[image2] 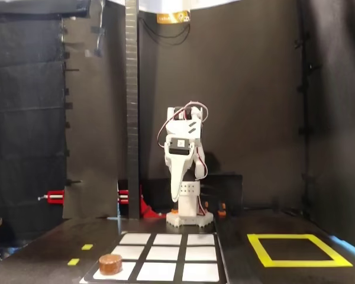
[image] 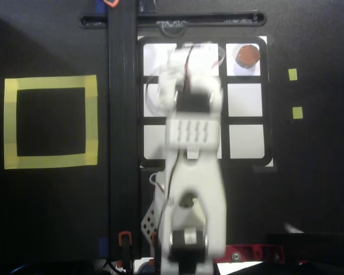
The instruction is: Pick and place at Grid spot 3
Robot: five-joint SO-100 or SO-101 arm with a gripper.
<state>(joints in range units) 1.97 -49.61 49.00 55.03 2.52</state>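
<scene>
Gripper: the gripper [image2: 176, 192] points down above the grid, empty; its jaws are closed.
Arm: the white arm [image: 190, 172] is folded upright over the middle column of the grid in the overhead view, blurred there.
Puck: a small brown round puck [image: 247, 55] sits in Grid spot 3 [image: 259, 50], the top-right cell in the overhead view; in the fixed view the puck [image2: 110, 264] lies in the near-left cell.
Grid: the white grid [image2: 165, 253] with black bars lies just in front of the arm's base.
Yellow square: a yellow tape square [image: 50, 121] lies well apart from the grid, left in the overhead view.
</scene>
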